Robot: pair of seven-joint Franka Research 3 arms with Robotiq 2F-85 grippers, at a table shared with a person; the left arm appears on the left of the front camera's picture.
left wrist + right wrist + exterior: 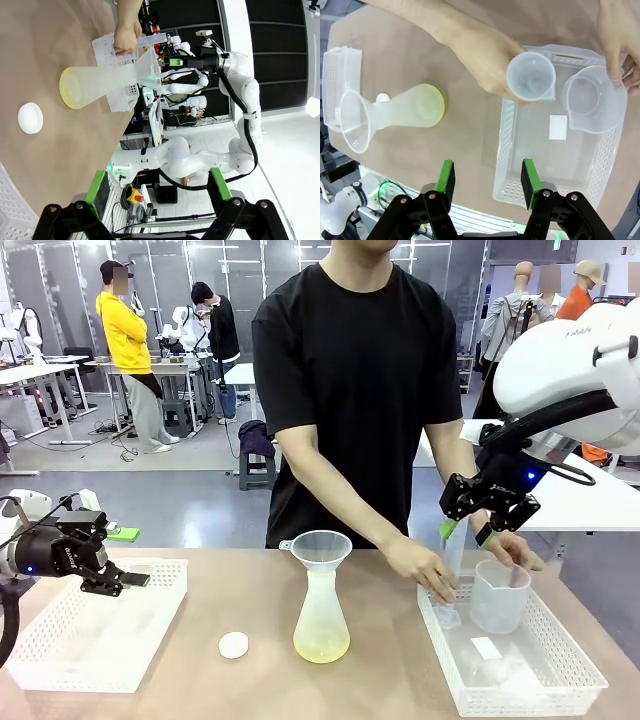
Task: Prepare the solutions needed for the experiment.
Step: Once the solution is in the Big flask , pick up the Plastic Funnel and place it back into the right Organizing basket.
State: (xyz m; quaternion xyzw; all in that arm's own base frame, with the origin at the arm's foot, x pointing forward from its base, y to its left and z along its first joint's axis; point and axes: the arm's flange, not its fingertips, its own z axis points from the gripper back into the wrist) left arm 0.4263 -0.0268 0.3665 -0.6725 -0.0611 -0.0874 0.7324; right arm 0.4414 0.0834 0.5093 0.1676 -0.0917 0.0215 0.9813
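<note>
Solution [321, 645] lies as a shallow pale yellow layer in the bottom of a frosted conical flask [321, 610], which stands on the table [380, 680] near its middle, between two white baskets. The flask is upright, with its long axis vertical, its wide base on the tabletop and its narrow neck pointing straight up. A clear funnel [320, 545] sits in the mouth. A small white round cap [233, 644] lies on the table just beside the flask, on the robot's left.

The left gripper [122, 579] hangs over the left basket [60, 660], well apart from the flask and at about the height of its neck. Its fingers point sideways toward the flask, spread wide with nothing between them. In the left wrist view the flask and funnel lie ahead of the fingers, with the cap nearer.

The right gripper [478, 530] is higher than the flask and off to the robot's right, above the far rim of the right basket [560, 680]. It points downward and its green pads [447, 181] stand apart and grip nothing. Seen from that wrist, the solution lies to one side, outside the gap.

Under the right gripper the person's hands are busy — one hand [425, 565] holds a clear cylinder [531, 76] and the other hand [518, 548] steadies a clear beaker [499, 597] in the right basket.
</note>
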